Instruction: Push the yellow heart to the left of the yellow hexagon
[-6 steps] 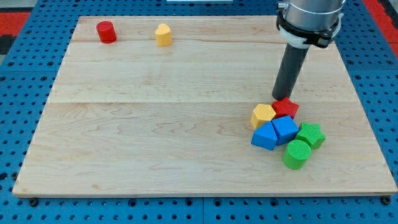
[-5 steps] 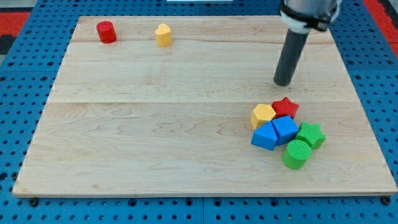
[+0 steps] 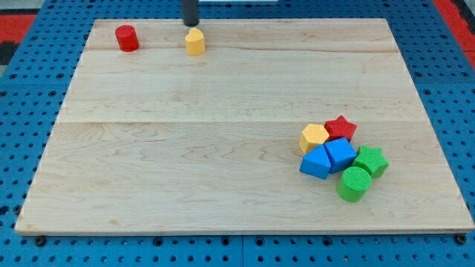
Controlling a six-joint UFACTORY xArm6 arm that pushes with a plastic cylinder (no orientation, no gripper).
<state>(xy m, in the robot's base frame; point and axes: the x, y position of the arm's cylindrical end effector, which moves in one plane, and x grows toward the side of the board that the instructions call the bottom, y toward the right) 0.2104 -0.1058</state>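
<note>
The yellow heart [image 3: 194, 42] sits near the top left of the wooden board [image 3: 185, 148]. My tip [image 3: 191, 24] is just above it at the view's top edge, very close to or touching its far side. The yellow hexagon [image 3: 314, 137] lies at the lower right, at the left end of a tight cluster of blocks, far from the heart.
A red cylinder [image 3: 127, 37] stands left of the heart. The cluster holds a red star [image 3: 341, 127], two blue blocks [image 3: 317, 162] [image 3: 341, 154], a green star [image 3: 370, 160] and a green cylinder [image 3: 354, 184].
The rod has swept from beside the red star at the right to the top left, now just above the yellow heart. No block has moved.
</note>
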